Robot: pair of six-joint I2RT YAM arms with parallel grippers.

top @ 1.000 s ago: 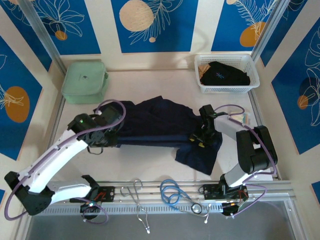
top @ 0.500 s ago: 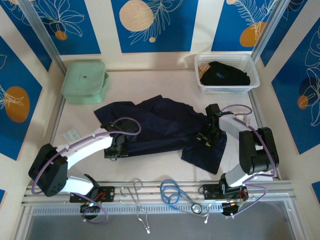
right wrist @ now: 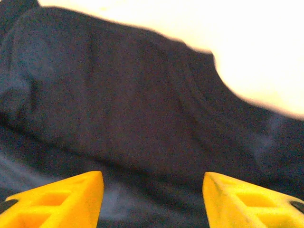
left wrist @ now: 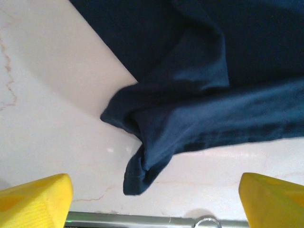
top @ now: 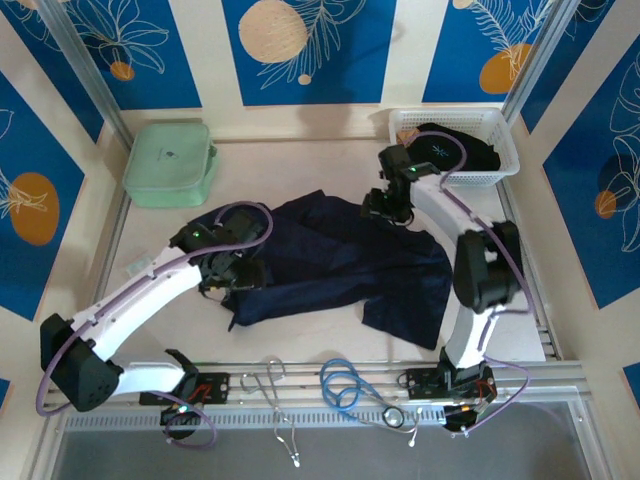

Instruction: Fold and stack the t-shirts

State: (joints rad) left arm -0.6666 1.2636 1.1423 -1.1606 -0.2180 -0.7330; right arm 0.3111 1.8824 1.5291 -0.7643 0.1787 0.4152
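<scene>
Left end effector (left wrist: 154, 199) open and empty, just beside near-left corner of navy t-shirt (top: 330, 255) on table (top: 300, 170); right end effector (top: 385, 207) jaws apart over its far edge. Black t-shirt (top: 465, 155) in white basket (top: 455, 180), pale blue chest mark (top: 437, 150) too small to read.

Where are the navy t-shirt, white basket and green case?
navy t-shirt (top: 330, 250), top view, middle of the spread fabric.
white basket (top: 485, 177), top view, front wall.
green case (top: 170, 165), top view, lid centre.

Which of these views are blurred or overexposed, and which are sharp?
Right wrist view: soft all over, the navy shirt smeared, the table washed out to white. Left wrist view: sharp, shirt folds crisp. Top view: mostly sharp, right arm slightly smeared.
</scene>
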